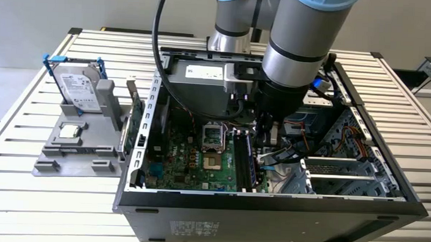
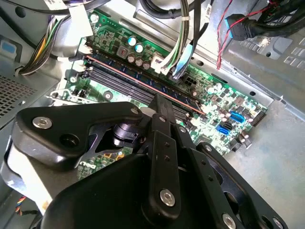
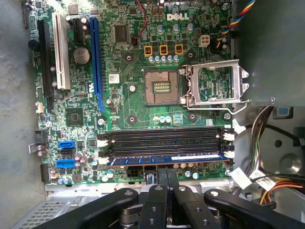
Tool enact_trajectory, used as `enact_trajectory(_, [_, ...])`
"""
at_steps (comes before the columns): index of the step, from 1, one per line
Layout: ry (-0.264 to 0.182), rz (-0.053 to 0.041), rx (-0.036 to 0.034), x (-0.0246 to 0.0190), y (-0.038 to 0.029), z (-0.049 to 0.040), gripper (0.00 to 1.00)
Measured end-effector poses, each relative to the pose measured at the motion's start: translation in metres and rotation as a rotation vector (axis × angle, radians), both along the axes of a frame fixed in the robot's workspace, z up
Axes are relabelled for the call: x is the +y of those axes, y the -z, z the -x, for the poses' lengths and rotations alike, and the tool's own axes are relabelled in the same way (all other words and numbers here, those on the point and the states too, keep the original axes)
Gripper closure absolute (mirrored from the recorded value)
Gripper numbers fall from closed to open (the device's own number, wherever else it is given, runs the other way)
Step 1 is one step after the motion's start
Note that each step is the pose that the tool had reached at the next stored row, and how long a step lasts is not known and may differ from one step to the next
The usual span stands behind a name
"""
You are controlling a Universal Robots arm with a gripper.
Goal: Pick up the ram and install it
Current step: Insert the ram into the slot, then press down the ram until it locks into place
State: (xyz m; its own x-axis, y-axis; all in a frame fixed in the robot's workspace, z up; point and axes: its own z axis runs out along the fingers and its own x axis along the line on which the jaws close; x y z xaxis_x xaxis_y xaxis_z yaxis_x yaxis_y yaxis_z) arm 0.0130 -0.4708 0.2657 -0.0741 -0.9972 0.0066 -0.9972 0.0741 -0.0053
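The ram [image 3: 167, 158] is a slim dark blue stick seated in the black slot closest to the motherboard's edge, standing up above the empty slots [image 3: 164, 138] beside it. In the second wrist view the ram [image 2: 128, 76] runs diagonally as a long dark strip with a reddish edge. My gripper [image 3: 167, 171] hangs just over it inside the open computer case [image 1: 139, 150], its two fingers pressed together with nothing between them. The exterior view has the gripper [image 1: 265, 138] low over the memory slots [image 1: 247, 160], with the arm hiding none of them.
The CPU socket [image 3: 161, 89] stands open with its silver latch frame [image 3: 217, 83] flipped aside. Cable bundles [image 2: 183, 43] hang close to the slots. Outside the case, a grey holder [image 1: 74, 148] carries a hard drive [image 1: 80, 86] and a small square chip [image 1: 70, 131].
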Motion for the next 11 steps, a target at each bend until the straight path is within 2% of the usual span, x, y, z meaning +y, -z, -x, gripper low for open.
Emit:
enact_trajectory(6, [-0.002, 0.0002, 0.0, 0.0038, 0.0048, 0.0, 1.0])
enact_trajectory(11, [-0.009, 0.0001, 0.0, 0.0103, 0.0091, 0.0, 1.0])
